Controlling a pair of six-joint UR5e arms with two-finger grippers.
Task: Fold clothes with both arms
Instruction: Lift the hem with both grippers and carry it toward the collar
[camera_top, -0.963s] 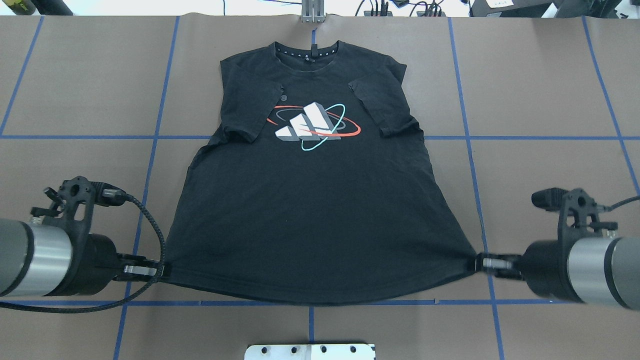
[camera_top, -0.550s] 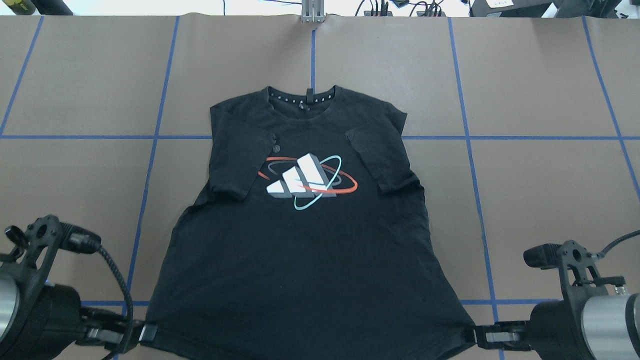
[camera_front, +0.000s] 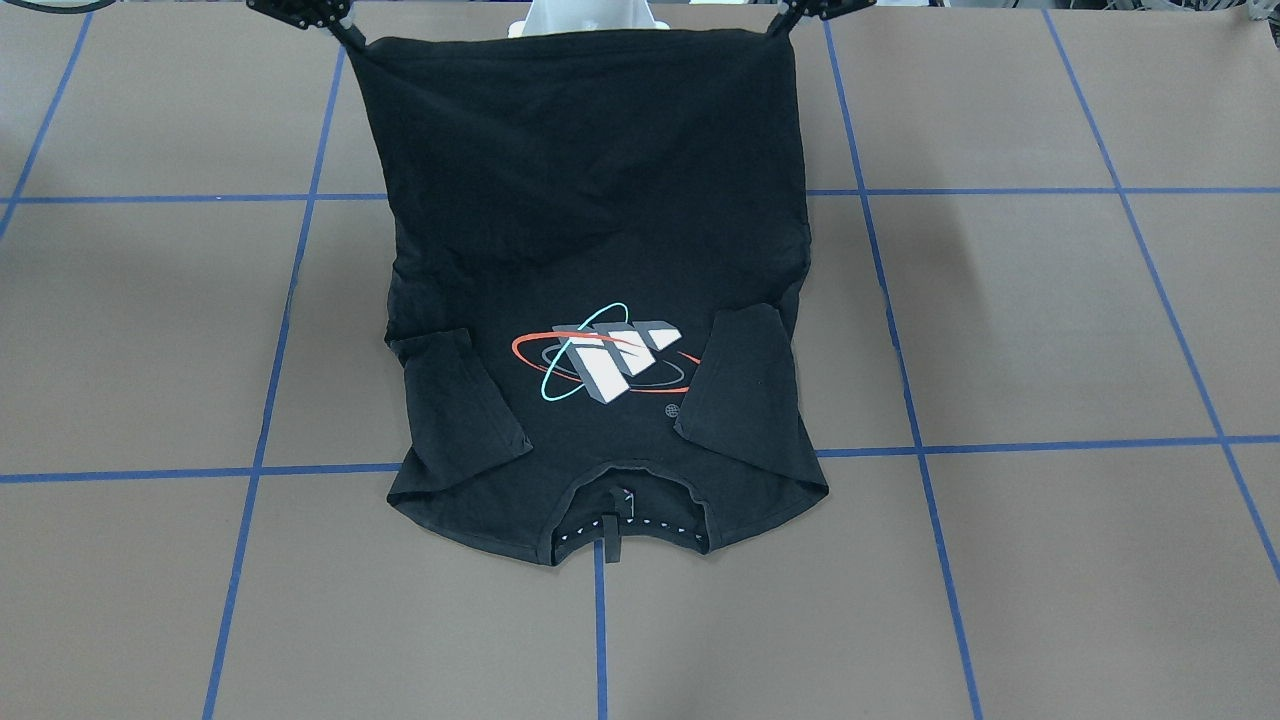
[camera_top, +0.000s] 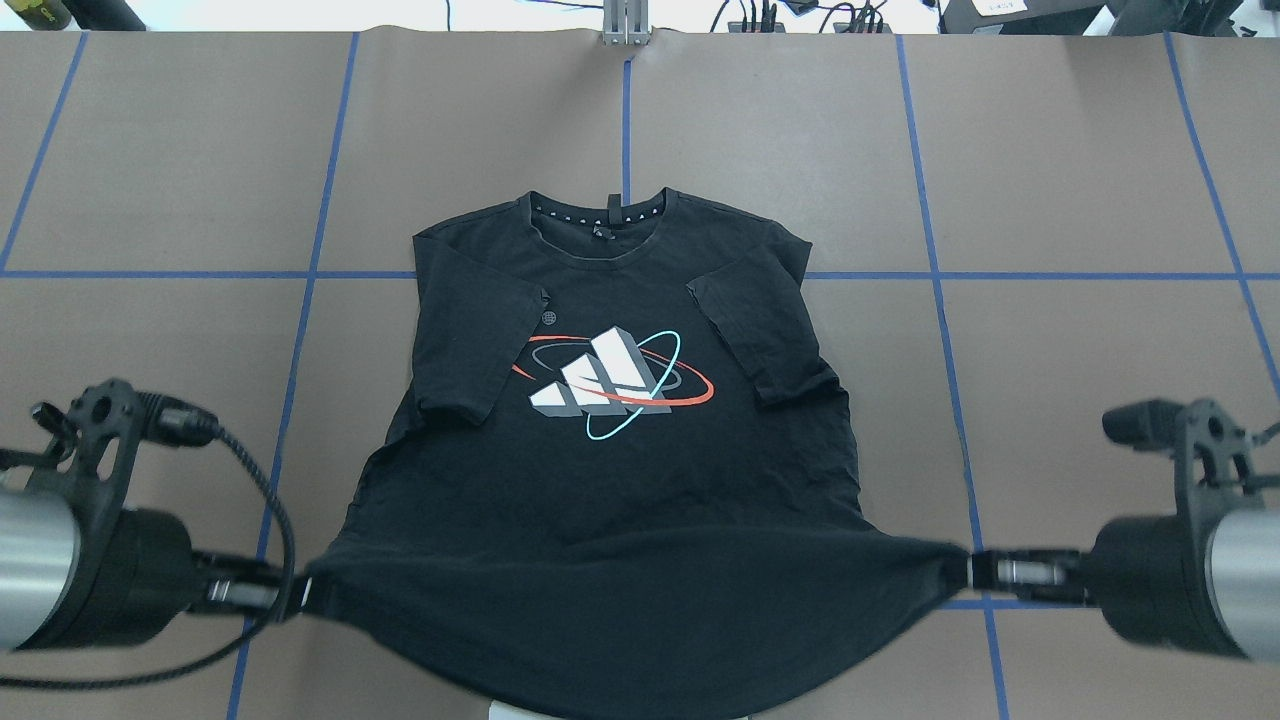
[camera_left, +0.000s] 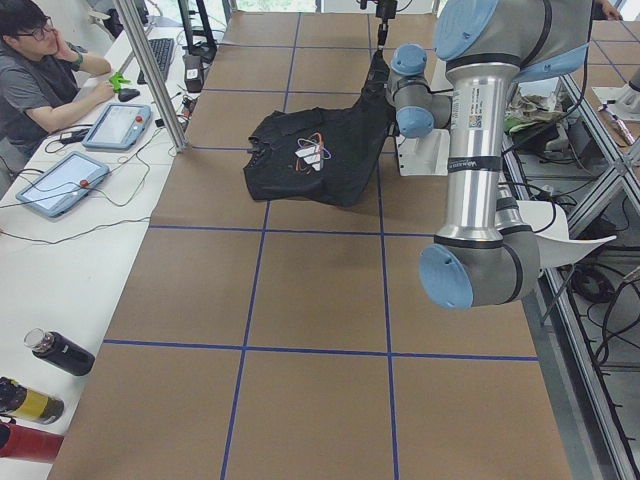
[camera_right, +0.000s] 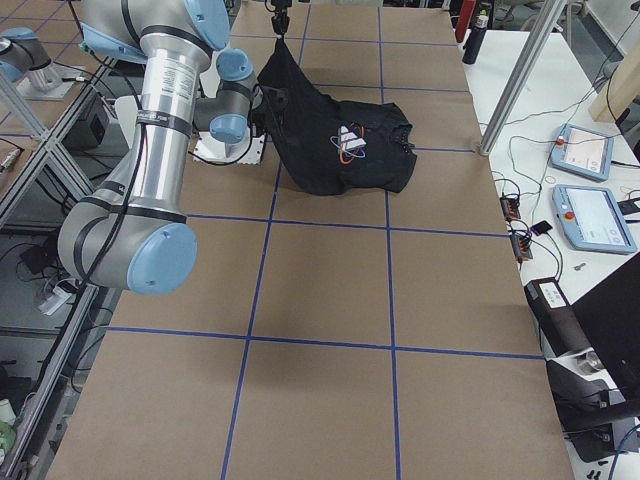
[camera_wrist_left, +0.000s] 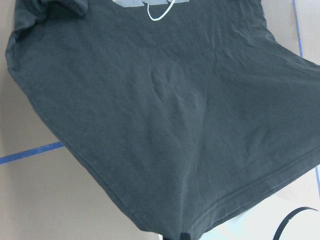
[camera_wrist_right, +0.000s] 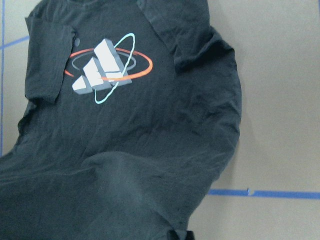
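Observation:
The black T-shirt (camera_top: 620, 490) lies face up on the brown table, collar away from me, both sleeves folded in beside the chest graphic (camera_top: 610, 385). Its hem end is lifted off the table and hangs stretched between my grippers. My left gripper (camera_top: 300, 597) is shut on the hem's left corner. My right gripper (camera_top: 975, 572) is shut on the hem's right corner. In the front-facing view the shirt (camera_front: 590, 200) rises to the left gripper (camera_front: 785, 22) and the right gripper (camera_front: 345, 30) at the top edge. Both wrist views show black cloth (camera_wrist_left: 170, 115) (camera_wrist_right: 130, 160) just ahead of the fingers.
The white pedestal (camera_front: 585, 15) stands at the table's near edge, partly behind the raised hem. Blue tape lines (camera_top: 300, 320) grid the brown table. An operator (camera_left: 40, 70) with tablets (camera_left: 60, 185) sits beyond the far edge. Bottles (camera_left: 55, 352) stand nearby.
Both grippers pulled the shirt toward the robot, sliding the collar nearer. Then they rose with the hem corners, so the hem now hangs off the table.

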